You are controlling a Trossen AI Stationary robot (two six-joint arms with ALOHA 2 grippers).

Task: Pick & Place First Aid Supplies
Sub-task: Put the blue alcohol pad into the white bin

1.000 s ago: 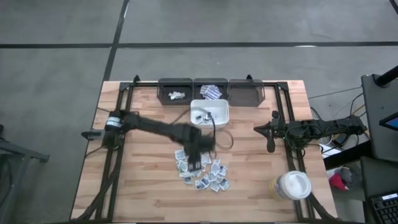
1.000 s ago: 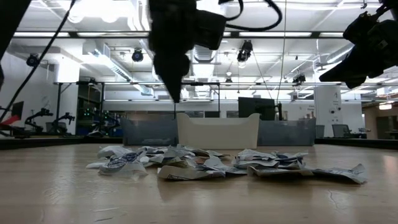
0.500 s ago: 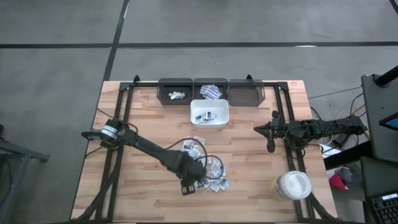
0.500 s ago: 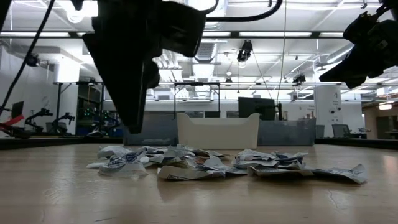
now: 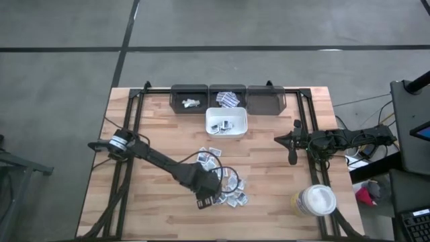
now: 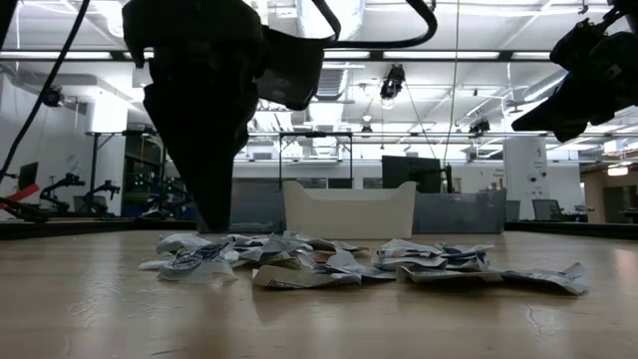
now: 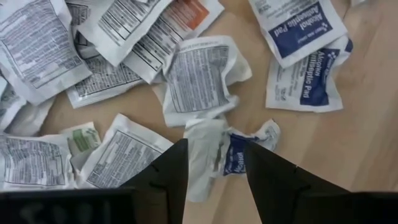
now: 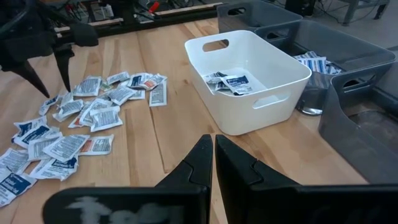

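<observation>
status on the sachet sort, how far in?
Early. A few sachets lie in the white bin and two dark bins. Left claw is open, low over a crumpled sachet at the pile's edge, nothing gripped. Right claw waits shut. Most of the pile remains.

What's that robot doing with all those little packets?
The left hand is open, right above a crumpled packet at the edge of the packet pile on the table. It hasn't grabbed it yet. A few packets already lie in the white bin. The right hand waits shut, off to the side.
</observation>
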